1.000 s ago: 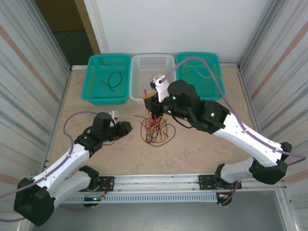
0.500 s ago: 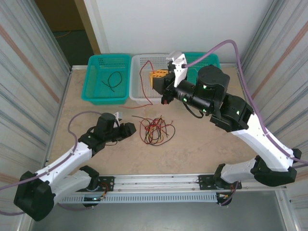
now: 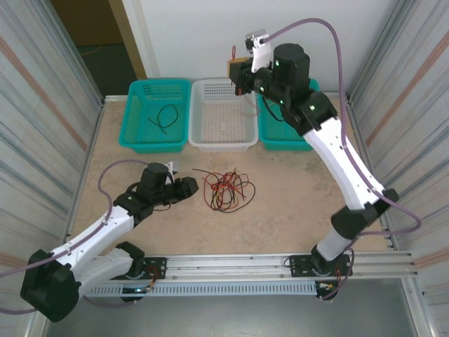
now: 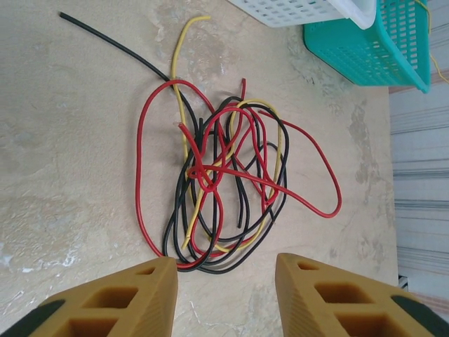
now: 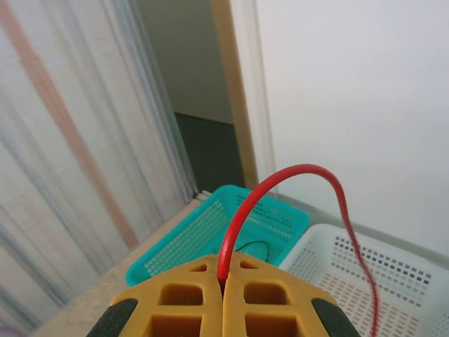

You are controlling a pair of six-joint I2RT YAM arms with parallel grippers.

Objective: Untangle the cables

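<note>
Between right fingers [image 5: 179,309], red cable [image 5: 302,167]; tangle [image 4: 203,172] clear of left fingers [image 4: 126,295].

- Left arm [image 3: 105,225] stretches low across the lower left, left gripper [image 4: 226,261] jaws parted.
- Right arm [image 3: 337,154] reaches high toward upper centre, right gripper [image 5: 224,270] pinching a red cable [image 5: 302,167].

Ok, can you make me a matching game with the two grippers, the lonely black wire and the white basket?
Things:
1. right gripper
2. left gripper
3. lone black wire
4. white basket

Places or states:
A. open, facing the tangle
B. inside a green basket
C. shut on a red wire
D. between the green baskets

Pairs: 1-C, 2-A, 3-B, 4-D.
</note>
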